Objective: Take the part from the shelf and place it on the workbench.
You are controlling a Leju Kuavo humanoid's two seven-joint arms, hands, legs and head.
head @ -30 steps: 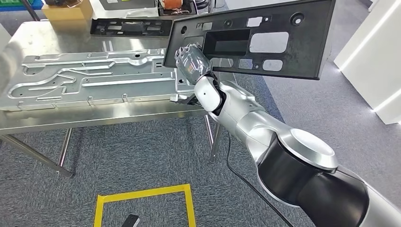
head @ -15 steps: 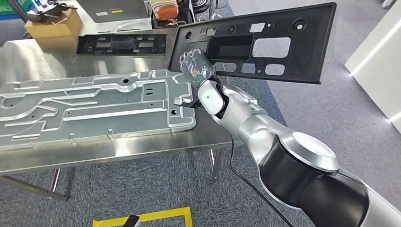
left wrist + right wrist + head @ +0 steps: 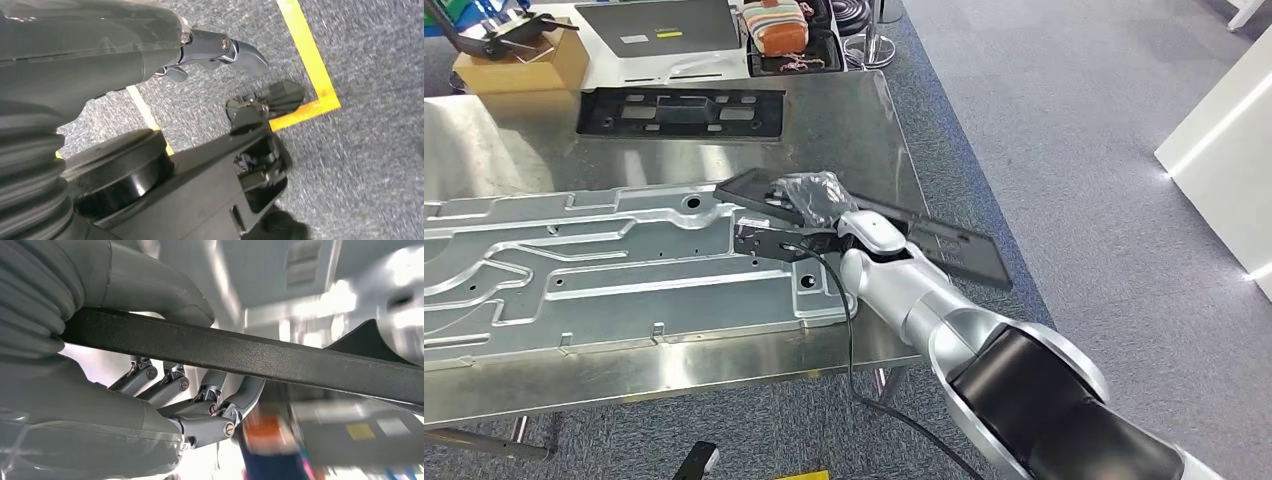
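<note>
The part is a long black plastic panel (image 3: pixel 954 250) with cut-outs. It lies nearly flat and low over the right end of the steel workbench (image 3: pixel 854 120), across the corner of a large silver metal plate (image 3: pixel 604 260). My right hand (image 3: pixel 819 198) grips it near its left end, where the hand hides part of it. In the right wrist view the panel's edge (image 3: pixel 250 357) runs between thumb and fingers (image 3: pixel 210 390). Whether the panel rests on the table I cannot tell. My left hand (image 3: pixel 215 50) hangs over the carpet, holding nothing, its fingers loosely apart.
A second black panel (image 3: pixel 679 110) lies at the back of the bench. Behind it are a cardboard box (image 3: pixel 519 60) and a striped bag (image 3: pixel 774 25). A black cable (image 3: pixel 852 340) runs from my right wrist back along the arm. Yellow floor tape (image 3: pixel 310 65) lies below. A white cabinet (image 3: pixel 1224 150) stands at right.
The view has moved in over the bench. My right arm has brought the panel down from upright and high to nearly flat and low over the bench's right end.
</note>
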